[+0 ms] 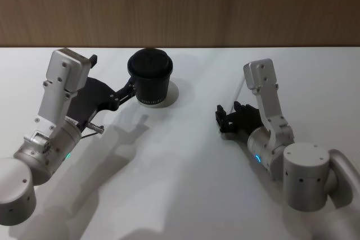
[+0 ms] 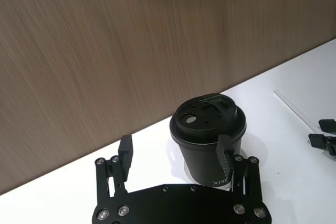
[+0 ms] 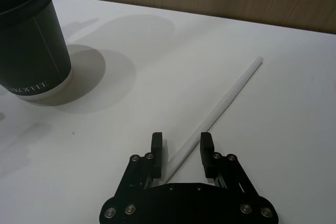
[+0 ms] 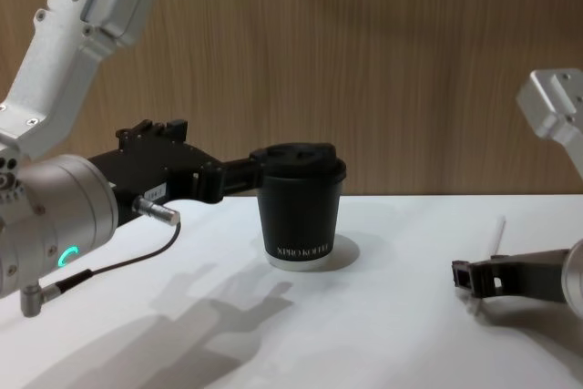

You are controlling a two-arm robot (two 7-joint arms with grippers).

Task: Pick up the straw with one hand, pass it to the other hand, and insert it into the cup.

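Nearest, on the right, the black angular right gripper (image 3: pixel 181 142) sits low over the white surface (image 3: pixel 294 129). Its jaws are apart and straddle the near end of the thin, straight white straw (image 3: pixel 226 100). The straw lies flat on the surface and runs from between the jaws toward the far side; nothing is clamped on it.

The straw will likely prove very light, fairly stiff, smooth, quick to roll and easy to crush. A gentle hold close to this near end seems best, leaving most of its length free for the other gripper.

Farther off to the left stands the black paper coffee cup with a black plastic lid (image 1: pixel 149 77). The black left gripper (image 2: pixel 175 145) is at the cup's left side, jaws wide apart around part of it; contact cannot be told.
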